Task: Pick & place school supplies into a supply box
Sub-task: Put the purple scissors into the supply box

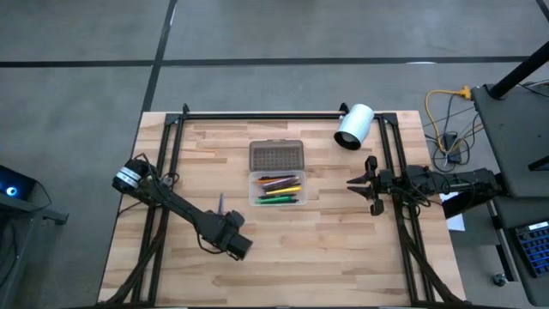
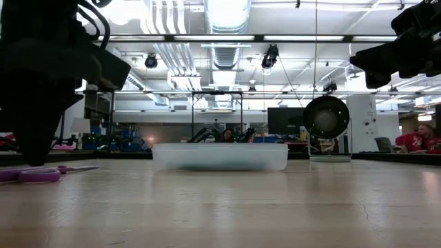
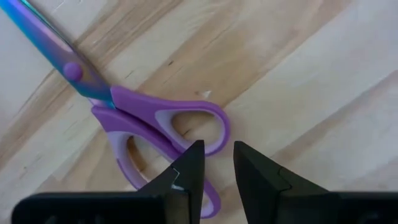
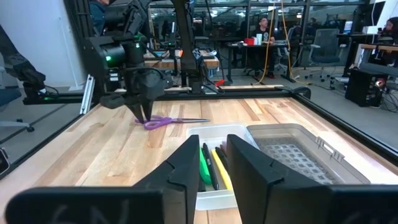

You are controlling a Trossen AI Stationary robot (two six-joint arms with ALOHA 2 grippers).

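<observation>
The purple-handled scissors [image 3: 155, 121] lie flat on the wooden table, left of the supply box [image 1: 276, 189]; their bluish blades point toward the far edge. My left gripper [image 3: 216, 165] points straight down over the handle end, open by a narrow gap, with parts of the handle loops showing between its fingertips. The clear box holds several pens and pencils [image 1: 280, 188], and its dotted grey lid [image 1: 276, 156] lies open on the far side. My right gripper [image 1: 358, 183] waits level at the table's right side, open with nothing between its fingers. My left gripper comes from above at the scissors' handle loops [image 3: 186, 134]. One finger [image 3: 189, 165] stands in front of the lower loop in the wrist view. Whether it touches the handle cannot be told. The scissors lie flat on the table.
A white cylinder [image 1: 353, 126] lies at the far right of the table. Black frame rails [image 1: 257, 114] run along the far edge and down both sides. Bare wood stretches between the scissors and the box and along the near edge.
</observation>
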